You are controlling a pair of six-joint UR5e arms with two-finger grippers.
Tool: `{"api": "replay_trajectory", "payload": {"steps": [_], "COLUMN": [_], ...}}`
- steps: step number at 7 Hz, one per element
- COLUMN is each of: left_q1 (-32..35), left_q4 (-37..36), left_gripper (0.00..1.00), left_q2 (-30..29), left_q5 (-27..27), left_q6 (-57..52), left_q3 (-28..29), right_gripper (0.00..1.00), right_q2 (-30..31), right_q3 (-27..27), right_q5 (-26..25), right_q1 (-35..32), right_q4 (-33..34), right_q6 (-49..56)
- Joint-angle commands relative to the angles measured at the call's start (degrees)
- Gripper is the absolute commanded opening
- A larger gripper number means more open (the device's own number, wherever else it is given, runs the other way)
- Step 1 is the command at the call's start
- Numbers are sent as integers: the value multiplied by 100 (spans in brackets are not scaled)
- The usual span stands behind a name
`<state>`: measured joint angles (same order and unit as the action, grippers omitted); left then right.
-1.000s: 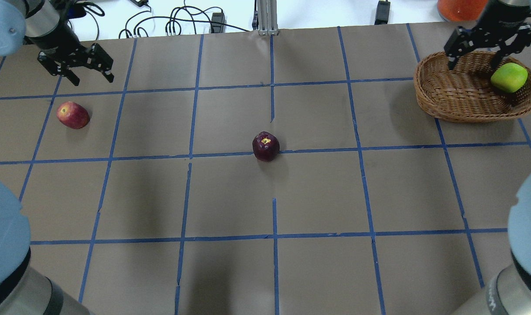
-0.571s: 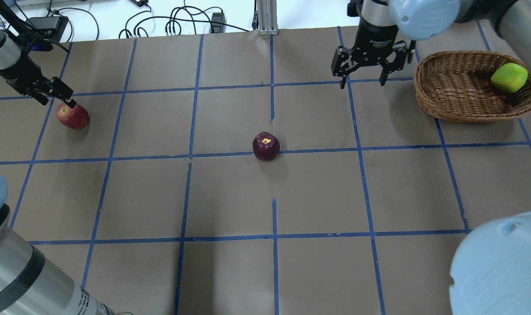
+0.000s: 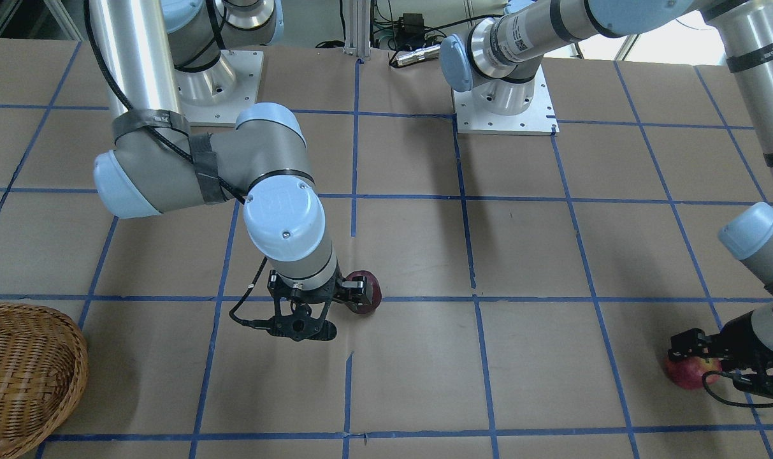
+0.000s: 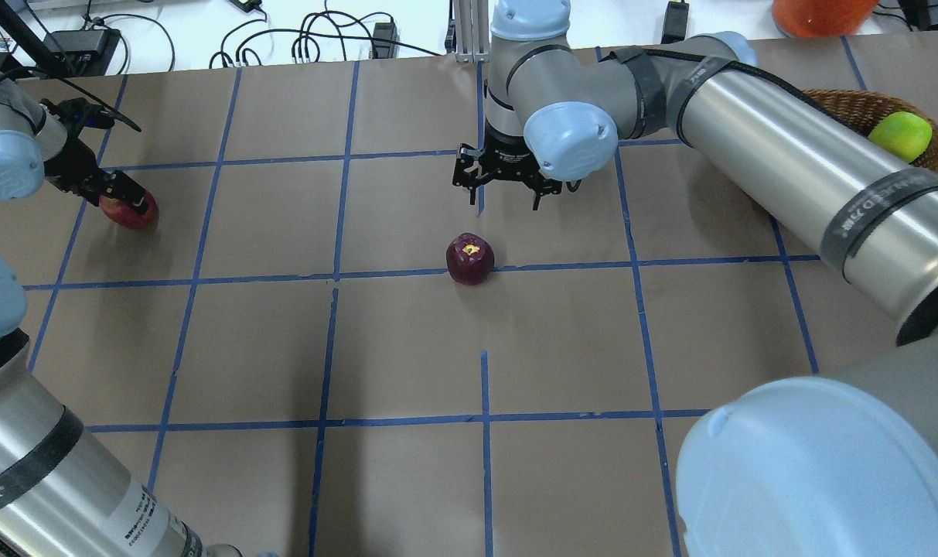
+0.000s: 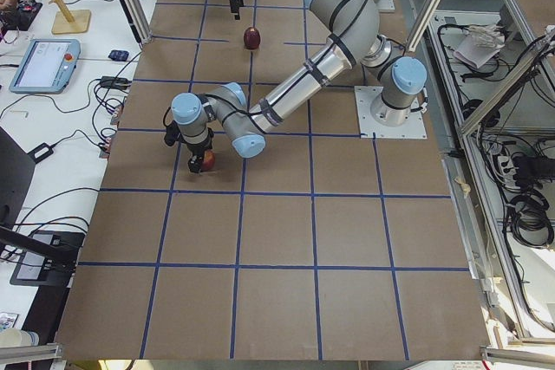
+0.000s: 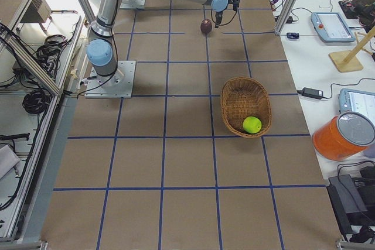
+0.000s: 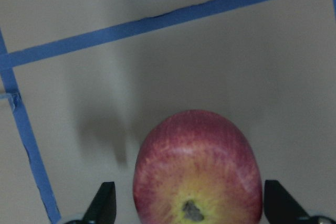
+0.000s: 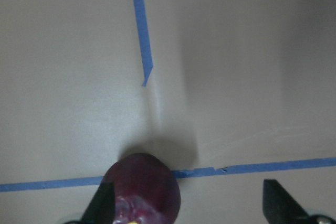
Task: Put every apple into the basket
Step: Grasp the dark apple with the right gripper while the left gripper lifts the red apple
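Observation:
The red apple (image 4: 134, 212) lies at the table's far left. My left gripper (image 4: 125, 201) is down around it, jaws open. In the left wrist view the apple (image 7: 197, 169) sits between the two fingertips (image 7: 105, 203) with a gap on each side. The dark maroon apple (image 4: 469, 258) stands at the table's middle. My right gripper (image 4: 503, 203) hangs open just beyond it. In the right wrist view that apple (image 8: 144, 187) is close to one finger (image 8: 102, 203). The green apple (image 4: 900, 136) lies in the wicker basket (image 4: 847, 104) at the far right.
The right arm's long forearm (image 4: 793, 166) stretches across the right half of the table and covers part of the basket. Cables and power bricks (image 4: 314, 42) lie beyond the far edge. An orange container (image 6: 343, 133) stands off the table by the basket.
My right gripper has left the basket and swung left to the maroon apple, still open. My left gripper has come down from beyond the red apple to straddle it.

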<state>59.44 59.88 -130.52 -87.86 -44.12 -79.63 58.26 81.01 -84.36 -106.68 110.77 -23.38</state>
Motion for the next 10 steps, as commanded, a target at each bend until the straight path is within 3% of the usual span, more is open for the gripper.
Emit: {"api": "replay_trajectory", "payload": {"steps": [1, 2, 3, 5, 6, 7, 8, 10], "left_q1": [6, 76, 103, 243, 409, 767, 1223, 2329], "left_q4": [-38, 49, 372, 1852, 2008, 1975, 1905, 1452], "left_gripper": [82, 27, 0, 0, 0, 0, 0, 0], "left_q2": [-79, 95, 297, 1390, 1989, 2534, 2949, 3452], "left_q5": [145, 103, 111, 128, 155, 285, 313, 322], "left_q6": [-9, 0, 17, 531, 1119, 1708, 2697, 4350], "left_q3": [18, 18, 1, -409, -952, -1575, -2051, -2703], "right_gripper": [100, 100, 100, 100, 100, 40, 0, 0], "right_q2": [-253, -262, -332, -516, -552, -552, -517, -194], "right_q3": [29, 46, 46, 55, 55, 55, 46, -120], "right_q5": [24, 25, 68, 95, 121, 113, 95, 69], "right_q1": [-299, -318, -344, -432, -493, -494, -485, -293], "right_q4": [103, 85, 85, 103, 103, 24, 15, -395], "right_q6": [-202, -202, -202, -386, -404, -465, -466, -396]}}
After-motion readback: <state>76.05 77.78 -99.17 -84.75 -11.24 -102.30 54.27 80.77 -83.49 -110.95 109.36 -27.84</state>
